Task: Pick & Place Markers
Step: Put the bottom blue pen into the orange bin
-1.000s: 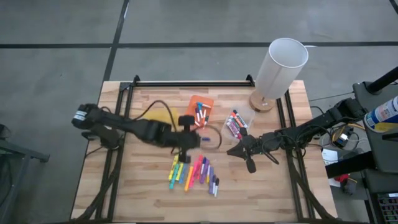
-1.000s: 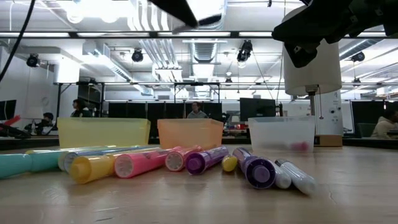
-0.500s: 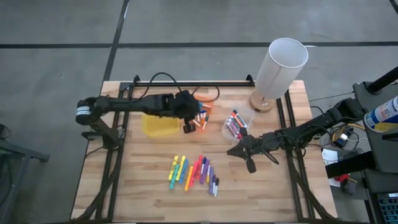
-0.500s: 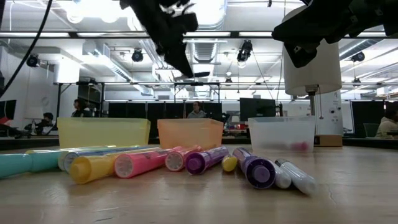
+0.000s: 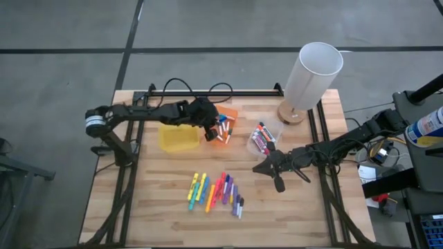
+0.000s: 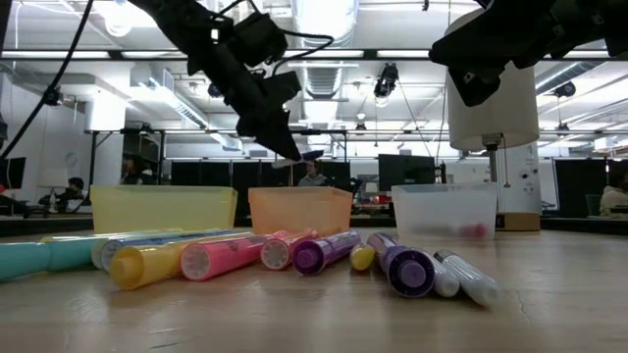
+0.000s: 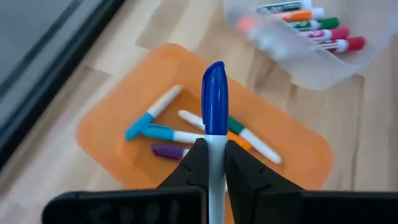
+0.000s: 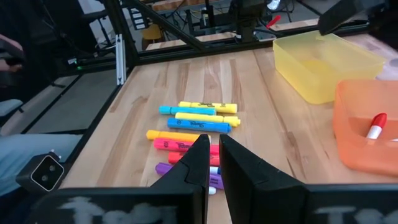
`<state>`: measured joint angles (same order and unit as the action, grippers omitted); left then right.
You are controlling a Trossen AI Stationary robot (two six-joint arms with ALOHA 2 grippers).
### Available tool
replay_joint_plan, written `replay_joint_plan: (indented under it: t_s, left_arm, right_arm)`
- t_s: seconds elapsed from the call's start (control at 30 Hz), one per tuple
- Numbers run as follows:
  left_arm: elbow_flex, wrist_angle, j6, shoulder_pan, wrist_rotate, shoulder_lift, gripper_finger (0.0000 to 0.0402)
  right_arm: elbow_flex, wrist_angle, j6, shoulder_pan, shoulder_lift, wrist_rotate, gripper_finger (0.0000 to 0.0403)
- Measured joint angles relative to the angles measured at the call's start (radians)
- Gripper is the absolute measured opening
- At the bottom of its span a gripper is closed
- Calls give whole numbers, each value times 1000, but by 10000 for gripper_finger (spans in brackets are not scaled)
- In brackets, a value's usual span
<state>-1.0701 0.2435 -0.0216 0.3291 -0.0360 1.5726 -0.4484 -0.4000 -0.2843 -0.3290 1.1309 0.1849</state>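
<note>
Two dark fingers of the left gripper (image 7: 211,163) are pressed tight on a white-barrelled marker with a blue cap (image 7: 214,109), which stands straight out past the fingertips. In the high view this left gripper (image 5: 210,123) sits left of centre in the upper half of the frame, above the orange bin (image 5: 225,126), between the yellow bin (image 5: 178,137) and the clear bin (image 5: 265,138). The left wrist view shows several markers already lying in the orange bin (image 7: 118,127) (blue-capped, purple, green and orange ones among them), and more in the clear bin (image 7: 311,59) at the upper right of that frame. A loose cluster of markers (image 5: 216,191) lies on the wooden table (image 5: 291,214) in the lower centre of the high view: yellow, blue, pink, purple. The right gripper (image 5: 266,166) hangs right of centre, just below the clear bin, its fingers drawn together with nothing between them. A white lamp (image 5: 311,76) stands in the upper right.
</note>
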Motion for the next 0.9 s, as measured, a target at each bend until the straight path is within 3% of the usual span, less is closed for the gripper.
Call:
replay_joint_plan:
  t_s: [0.57,0.9]
  left_arm:
    - [61,-64,-77,14,58,3,28]
    - [34,-147,-109,16,59,113,29]
  right_arm:
    - [0,0,0,0,0,0,31]
    - [0,-2,-2,0,0,1,31]
